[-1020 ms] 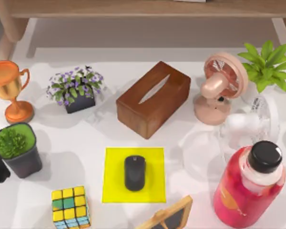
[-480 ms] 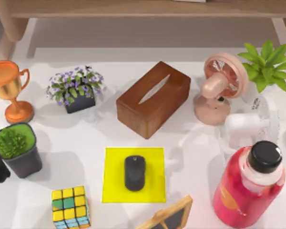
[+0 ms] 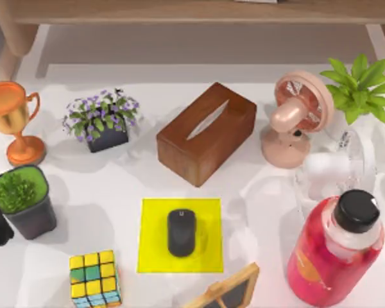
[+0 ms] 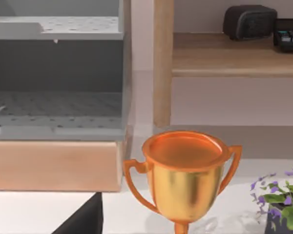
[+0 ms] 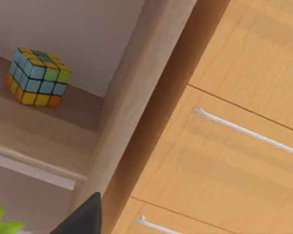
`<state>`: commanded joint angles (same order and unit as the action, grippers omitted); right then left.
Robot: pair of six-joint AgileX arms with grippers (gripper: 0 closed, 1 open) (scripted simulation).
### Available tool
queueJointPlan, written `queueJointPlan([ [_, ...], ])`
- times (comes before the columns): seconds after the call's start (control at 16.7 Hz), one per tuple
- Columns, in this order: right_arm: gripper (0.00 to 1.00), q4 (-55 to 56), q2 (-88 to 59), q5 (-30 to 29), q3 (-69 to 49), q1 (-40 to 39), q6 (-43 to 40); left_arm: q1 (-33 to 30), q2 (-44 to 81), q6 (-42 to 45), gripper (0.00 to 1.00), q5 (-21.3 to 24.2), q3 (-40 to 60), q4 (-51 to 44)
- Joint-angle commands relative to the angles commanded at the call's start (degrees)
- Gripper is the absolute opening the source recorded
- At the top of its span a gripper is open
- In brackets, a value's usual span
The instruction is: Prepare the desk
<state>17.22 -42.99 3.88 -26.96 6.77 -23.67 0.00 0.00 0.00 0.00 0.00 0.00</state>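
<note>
counter (image 3: 115,192): rigid, smooth, slick, not graspable | mouse (image 3: 181,232): light, hard, grip its sides, centred on yellow mat (image 3: 151,253) | tool state: cannot tell, either arm

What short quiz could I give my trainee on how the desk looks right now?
1. True or false: the mouse lies on the yellow mat.
2. Which stands nearest the trophy? A) red bottle B) purple flower pot C) pink fan
3. Fill in: the brown box behind the mat, with a slit on top, is a ___ box.

Key: 1 true; 2 B; 3 tissue.
</note>
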Motion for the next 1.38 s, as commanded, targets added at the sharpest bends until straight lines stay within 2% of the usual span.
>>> queueJointPlan([
  [0.3,1.0,-10.4,24.8,-2.8,15.0,-4.1,14.6,0.0,0.0,0.0,1.0,0.0,0.0,0.0],
  [0.54,1.0,-15.5,38.2,-3.7,23.7,-6.1,21.4,0.0,0.0,0.0,1.0,0.0,0.0,0.0],
  [0.72,1.0,-17.1,42.6,-3.9,26.7,-6.7,23.5,0.0,0.0,0.0,1.0,0.0,0.0,0.0],
  [1.14,1.0,-17.2,43.0,-3.9,27.0,-6.8,23.7,-0.2,0.6,0.0,1.0,-0.1,0.6,0.0],
  [1.38,1.0,-17.2,43.0,-3.9,27.0,-6.8,23.7,-2.0,8.9,0.1,1.0,-1.8,9.0,-0.3],
])
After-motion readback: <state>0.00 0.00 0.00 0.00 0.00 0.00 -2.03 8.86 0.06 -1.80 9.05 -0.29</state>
